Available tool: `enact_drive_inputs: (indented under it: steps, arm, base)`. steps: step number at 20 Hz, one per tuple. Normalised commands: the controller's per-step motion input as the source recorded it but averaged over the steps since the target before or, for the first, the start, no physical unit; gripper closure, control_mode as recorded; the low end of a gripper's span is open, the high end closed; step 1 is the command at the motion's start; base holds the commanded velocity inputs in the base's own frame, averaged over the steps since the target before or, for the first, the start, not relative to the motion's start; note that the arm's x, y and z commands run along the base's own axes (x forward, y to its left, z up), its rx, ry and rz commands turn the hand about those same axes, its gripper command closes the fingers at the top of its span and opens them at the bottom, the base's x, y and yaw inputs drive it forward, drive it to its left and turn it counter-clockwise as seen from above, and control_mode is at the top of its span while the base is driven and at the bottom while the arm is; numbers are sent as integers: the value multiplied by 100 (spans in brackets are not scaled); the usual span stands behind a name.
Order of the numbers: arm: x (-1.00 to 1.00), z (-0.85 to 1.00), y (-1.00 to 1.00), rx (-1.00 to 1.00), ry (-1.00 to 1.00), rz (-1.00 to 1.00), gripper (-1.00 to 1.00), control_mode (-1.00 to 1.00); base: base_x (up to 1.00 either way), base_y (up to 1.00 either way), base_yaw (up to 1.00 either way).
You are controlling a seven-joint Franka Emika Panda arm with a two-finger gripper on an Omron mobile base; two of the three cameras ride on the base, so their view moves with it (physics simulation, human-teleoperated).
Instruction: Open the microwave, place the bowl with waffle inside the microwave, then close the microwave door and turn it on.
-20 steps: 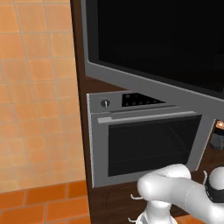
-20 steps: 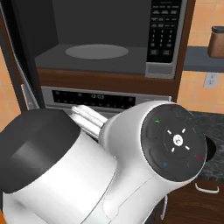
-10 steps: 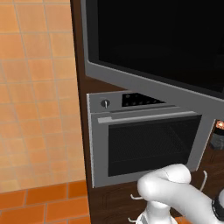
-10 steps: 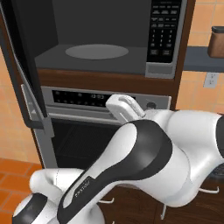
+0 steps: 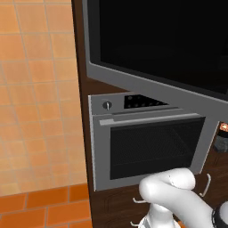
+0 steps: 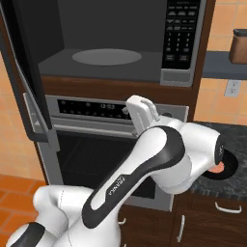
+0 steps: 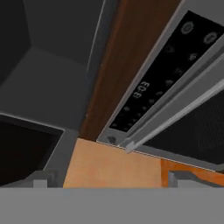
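While the gripper (image 7: 107,183) hangs with tips wide apart and nothing between them, facing the oven (image 6: 103,144), the microwave door (image 5: 160,42) stands swung open. The black bowl (image 6: 223,166), at four o'clock on the counter (image 6: 226,137), looks light, rigid, slick; pinch its rim.

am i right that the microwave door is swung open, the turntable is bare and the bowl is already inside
Not quite. The microwave door is open and the turntable is bare, but the bowl is not inside: the right base view shows it on the counter beside the oven.
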Motion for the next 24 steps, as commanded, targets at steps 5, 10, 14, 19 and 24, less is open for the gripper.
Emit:
enact_drive_inputs:
  steps: [5, 10, 14, 19, 24]
  arm:
    - [16, 14, 22, 22, 5, 33, -100, -100]
    - [5, 43, 16, 24, 1, 31, -100, -100]
    - [-8, 30, 43, 11, 0, 24, -100, -100]
    - [-28, 20, 65, 1, 0, 19, -100, -100]
    - [-34, 22, 70, 0, 0, 13, -100, -100]
  base:
    - [0, 0, 0]
    - [0, 0, 0]
    - [0, 0, 0]
    - [0, 0, 0]
    - [0, 0, 0]
